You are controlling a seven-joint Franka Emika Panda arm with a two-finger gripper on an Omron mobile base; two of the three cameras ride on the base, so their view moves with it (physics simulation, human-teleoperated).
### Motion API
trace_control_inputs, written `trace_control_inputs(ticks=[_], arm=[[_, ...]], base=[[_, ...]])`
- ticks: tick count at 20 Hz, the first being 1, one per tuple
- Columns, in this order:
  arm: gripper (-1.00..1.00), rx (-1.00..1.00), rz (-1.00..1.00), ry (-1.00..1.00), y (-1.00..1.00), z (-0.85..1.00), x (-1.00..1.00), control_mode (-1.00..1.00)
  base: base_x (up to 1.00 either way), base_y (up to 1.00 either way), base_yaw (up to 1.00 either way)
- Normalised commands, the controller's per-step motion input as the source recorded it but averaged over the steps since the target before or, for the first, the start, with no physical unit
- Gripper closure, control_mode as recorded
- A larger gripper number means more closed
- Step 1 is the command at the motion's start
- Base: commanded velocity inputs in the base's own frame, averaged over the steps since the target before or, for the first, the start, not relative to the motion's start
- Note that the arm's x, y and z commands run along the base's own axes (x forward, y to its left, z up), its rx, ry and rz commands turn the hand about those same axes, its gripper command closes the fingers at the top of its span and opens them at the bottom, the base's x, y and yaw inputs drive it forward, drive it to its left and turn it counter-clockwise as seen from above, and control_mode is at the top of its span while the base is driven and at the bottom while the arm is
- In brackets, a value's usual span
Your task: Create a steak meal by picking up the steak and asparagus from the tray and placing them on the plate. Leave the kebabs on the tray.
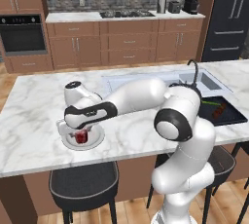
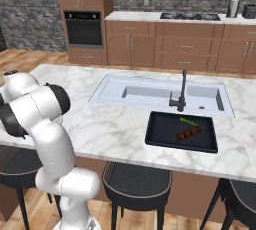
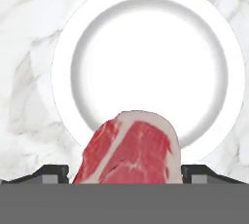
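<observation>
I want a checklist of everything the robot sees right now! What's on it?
Surface: white marble island counter with a sink.
Job's things: steak between the fingers, over the plate; asparagus and kebabs on the tray.
Clutter: nothing seen.
Grippers: gripper shut on the steak.
Cables: nothing seen.
Surroundings: faucet, oven, stools.

The counter (image 1: 29, 121) is overlooked from behind the arm by both base views, left and right, sharing sink (image 2: 165, 94) and tray (image 2: 160, 136). The plate (image 3: 63, 62) is viewed closely from above by the hand camera.
</observation>
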Motion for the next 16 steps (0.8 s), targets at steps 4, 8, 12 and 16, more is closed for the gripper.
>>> trace_control_inputs(ticks=[4,8,12,16], arm=[[1.0,0.0,0.0,0.0,0.04,-0.08,0.39,-1.0],[1.0,0.0,0.0,0.0,0.0,-0.1,0.38,-1.0],[1.0,0.0,0.0,0.0,0.06,-0.3,0.17,-1.0],[1.0,0.0,0.0,0.0,0.11,-0.36,0.07,-1.0]], base=[[0.0,0.0,0.0],[0.0,0.0,0.0],[0.0,0.0,0.0],[0.0,0.0,0.0]])
